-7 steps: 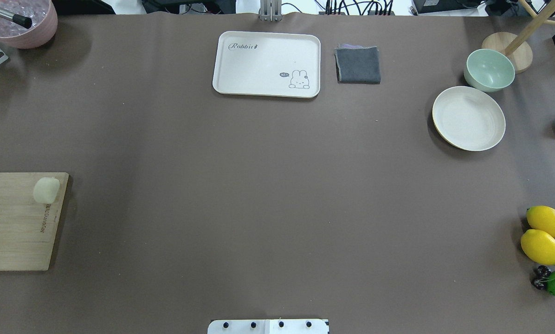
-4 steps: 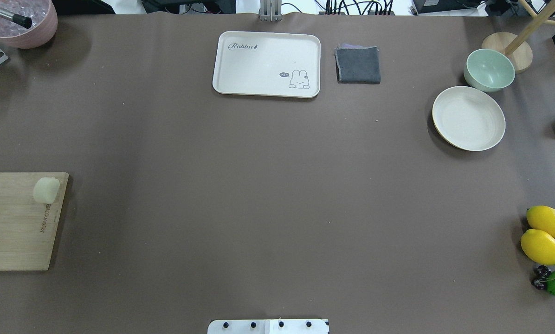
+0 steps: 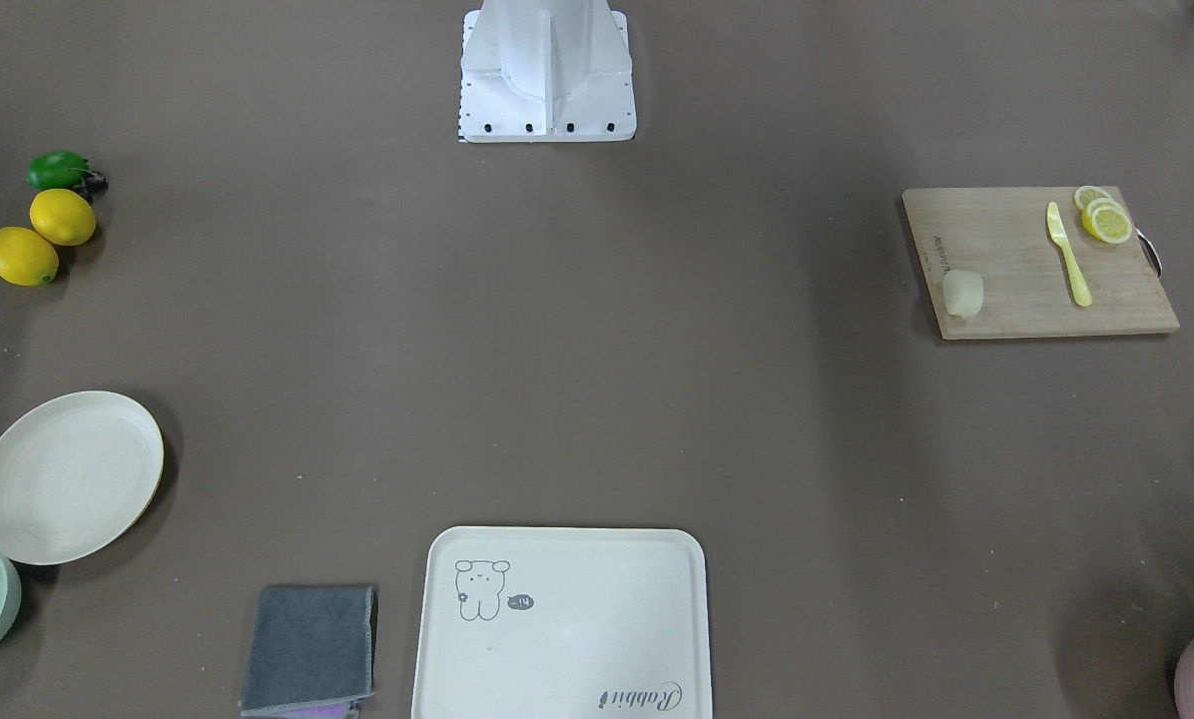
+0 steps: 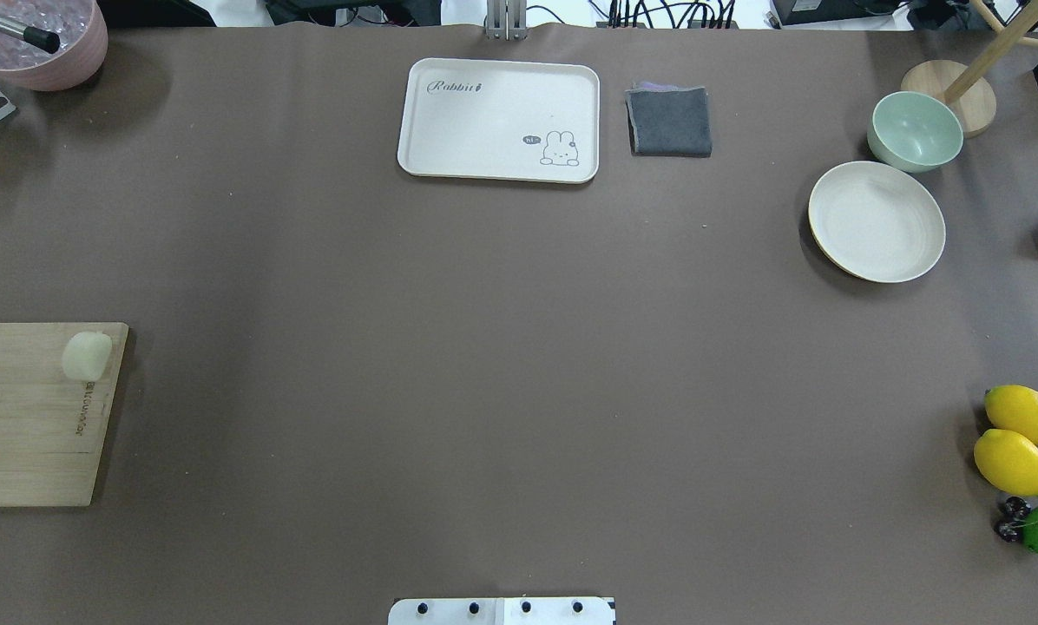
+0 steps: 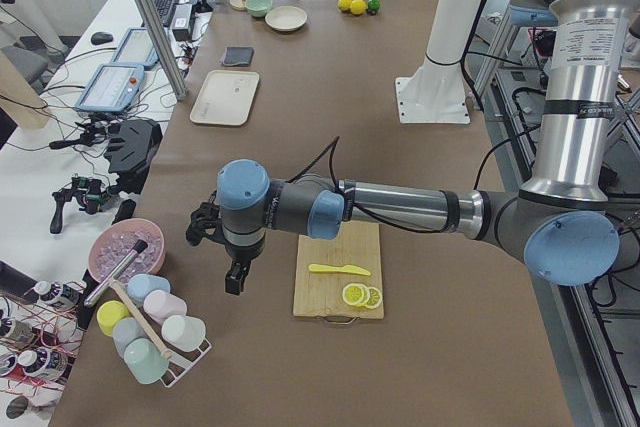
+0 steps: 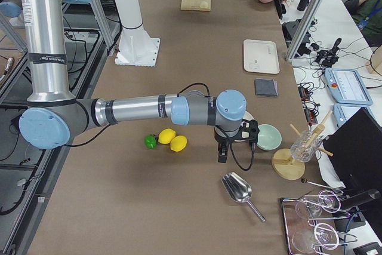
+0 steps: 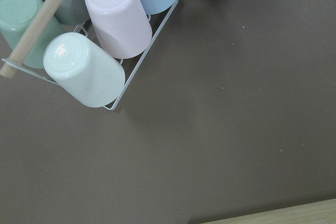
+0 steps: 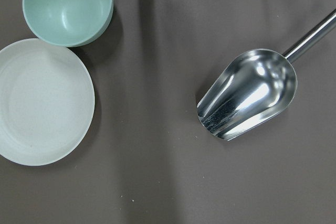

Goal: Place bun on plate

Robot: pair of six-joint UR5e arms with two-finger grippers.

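The bun [image 4: 86,356] rests on the inner far corner of a wooden cutting board [image 4: 24,417] at the table's left edge; the front view shows the bun [image 3: 963,294] too. Far right sits the round cream plate [image 4: 877,221], with nothing on it, also in the right wrist view [image 8: 42,108]. My left gripper [image 5: 233,282] hangs over the table beyond the board's left end, near a cup rack. Over at the right end, beside the plate, my right gripper [image 6: 222,156] hangs. Both show only in the side views, so I cannot tell whether they are open or shut.
A yellow knife [image 3: 1068,255] and lemon slices [image 3: 1104,218] lie on the board. At the back are a rabbit tray [image 4: 499,120] and a grey cloth [image 4: 670,121]. A green bowl [image 4: 915,130], metal scoop [image 8: 247,95] and lemons [image 4: 1011,460] surround the plate. Cups [image 7: 105,40] stand far left.
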